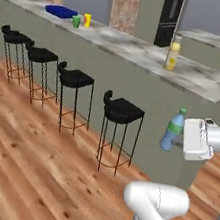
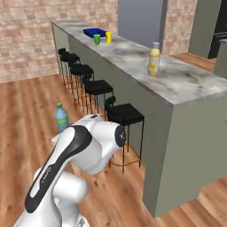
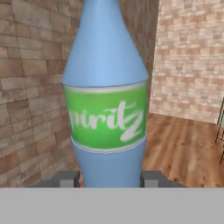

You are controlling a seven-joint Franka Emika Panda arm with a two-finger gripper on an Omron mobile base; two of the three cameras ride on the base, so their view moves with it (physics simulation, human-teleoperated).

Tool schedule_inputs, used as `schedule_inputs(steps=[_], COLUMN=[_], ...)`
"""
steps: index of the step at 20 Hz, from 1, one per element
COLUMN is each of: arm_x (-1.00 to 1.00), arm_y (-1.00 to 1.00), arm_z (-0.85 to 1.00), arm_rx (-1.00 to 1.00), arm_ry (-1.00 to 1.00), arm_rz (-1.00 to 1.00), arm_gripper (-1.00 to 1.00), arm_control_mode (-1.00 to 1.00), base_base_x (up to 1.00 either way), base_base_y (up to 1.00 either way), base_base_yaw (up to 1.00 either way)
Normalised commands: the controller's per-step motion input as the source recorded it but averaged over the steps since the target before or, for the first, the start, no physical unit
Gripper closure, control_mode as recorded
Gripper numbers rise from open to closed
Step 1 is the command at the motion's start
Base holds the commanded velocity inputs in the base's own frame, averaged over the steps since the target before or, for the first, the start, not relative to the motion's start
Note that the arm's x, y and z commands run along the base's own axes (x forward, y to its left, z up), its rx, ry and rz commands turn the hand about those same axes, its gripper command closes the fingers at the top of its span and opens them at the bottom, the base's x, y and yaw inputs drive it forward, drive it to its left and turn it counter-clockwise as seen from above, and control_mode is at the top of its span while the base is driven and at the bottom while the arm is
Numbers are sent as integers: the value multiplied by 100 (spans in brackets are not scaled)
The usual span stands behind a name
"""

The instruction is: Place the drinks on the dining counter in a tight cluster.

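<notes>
My gripper (image 1: 179, 141) is shut on the small blue bottle (image 1: 172, 128) with the green cap, holding it upright in the air over the wooden floor, in front of and below the dining counter (image 1: 137, 52). In the hand view the blue bottle (image 3: 107, 100) with its green label stands close up between the fingertips (image 3: 68, 178). From the right base view the blue bottle (image 2: 61, 117) pokes up behind my arm. The tall yellow bottle (image 1: 173, 52) with a grey cap stands upright on the marble dining counter (image 2: 186, 84), toward its near end (image 2: 154, 59).
Several black stools (image 1: 122, 111) line the counter's front. A blue tray (image 1: 61, 11), a green cup (image 1: 76, 21) and a yellow cup (image 1: 87, 20) sit at the counter's far end. A brick wall (image 2: 26, 40) stands beyond the open wooden floor.
</notes>
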Motion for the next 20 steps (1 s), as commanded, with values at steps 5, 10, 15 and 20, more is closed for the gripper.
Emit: schedule_inputs(steps=[5, 10, 15, 20], arm_x=[0, 0, 0, 0], arm_y=[0, 0, 0, 0], arm_z=[0, 0, 0, 0], arm_rx=[0, 0, 0, 0], arm_ry=[0, 0, 0, 0], arm_rz=[0, 0, 0, 0], arm_gripper=[100, 100, 100, 100], arm_control_mode=[100, 100, 100, 100], base_base_x=[24, 46, 37, 19], base_base_y=[64, 92, 100, 71], base_base_yaw=[-77, -67, -57, -36])
